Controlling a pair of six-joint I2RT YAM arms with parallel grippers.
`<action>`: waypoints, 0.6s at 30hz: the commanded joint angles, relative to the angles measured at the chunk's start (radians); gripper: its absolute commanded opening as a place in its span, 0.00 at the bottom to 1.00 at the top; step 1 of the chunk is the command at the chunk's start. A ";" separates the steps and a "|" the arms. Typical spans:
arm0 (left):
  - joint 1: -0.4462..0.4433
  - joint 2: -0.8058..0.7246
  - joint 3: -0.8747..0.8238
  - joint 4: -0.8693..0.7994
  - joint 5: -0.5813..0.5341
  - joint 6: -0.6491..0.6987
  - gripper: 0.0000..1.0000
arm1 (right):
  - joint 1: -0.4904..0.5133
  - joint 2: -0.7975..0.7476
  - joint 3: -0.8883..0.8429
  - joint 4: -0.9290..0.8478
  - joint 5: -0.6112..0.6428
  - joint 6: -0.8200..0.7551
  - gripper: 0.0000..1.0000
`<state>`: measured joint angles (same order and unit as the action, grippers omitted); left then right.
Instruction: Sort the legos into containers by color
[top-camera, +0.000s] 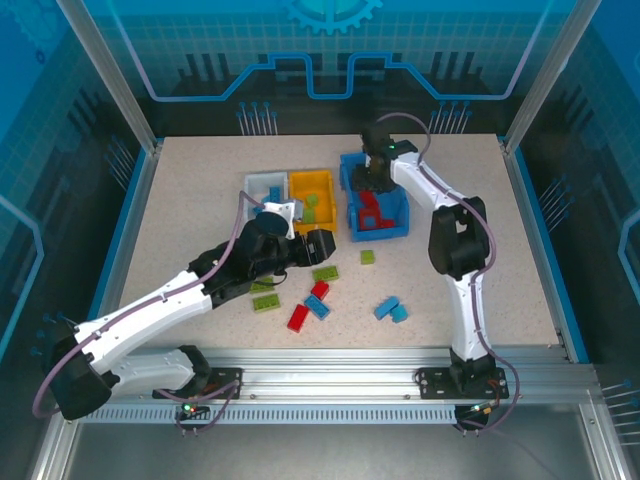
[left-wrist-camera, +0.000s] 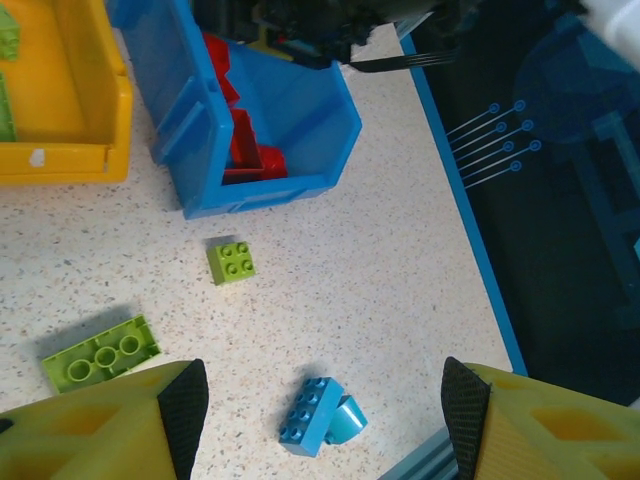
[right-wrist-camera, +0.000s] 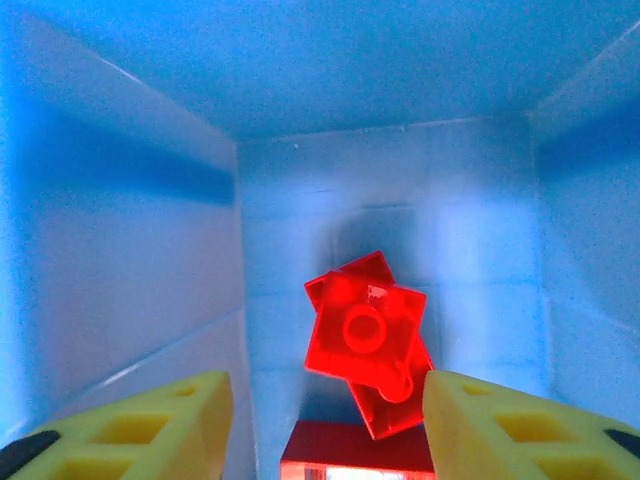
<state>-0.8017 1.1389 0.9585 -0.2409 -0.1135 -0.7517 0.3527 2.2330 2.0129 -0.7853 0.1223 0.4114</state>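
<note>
Seen from overhead, the right gripper (top-camera: 374, 182) is down in the blue bin (top-camera: 395, 230) near the far edge of the worktop (top-camera: 512, 245). Its wrist camera looks inside the bin, where a tilted red brick (right-wrist-camera: 365, 335) lies between and beyond the yellow fingers (right-wrist-camera: 150, 425), which stand apart and clear of it. The left gripper (left-wrist-camera: 322, 400) hangs mid-worktop in front of the yellow bin (top-camera: 312, 175), jaws spread and empty, with a blue brick (left-wrist-camera: 312, 418) under the gap and a small green brick (left-wrist-camera: 232, 262) farther off.
</note>
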 joint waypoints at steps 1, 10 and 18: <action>-0.007 0.017 0.057 -0.095 -0.053 0.049 0.67 | 0.004 -0.133 -0.006 0.001 -0.013 -0.001 0.52; -0.001 0.113 0.099 -0.233 -0.050 0.256 0.73 | 0.068 -0.480 -0.265 0.080 0.055 -0.022 0.52; 0.067 0.374 0.260 -0.369 0.055 0.628 0.76 | 0.234 -1.025 -0.914 0.346 -0.061 0.063 0.68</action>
<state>-0.7467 1.4506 1.1652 -0.5285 -0.1108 -0.3290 0.5430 1.3170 1.2316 -0.5457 0.1169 0.4328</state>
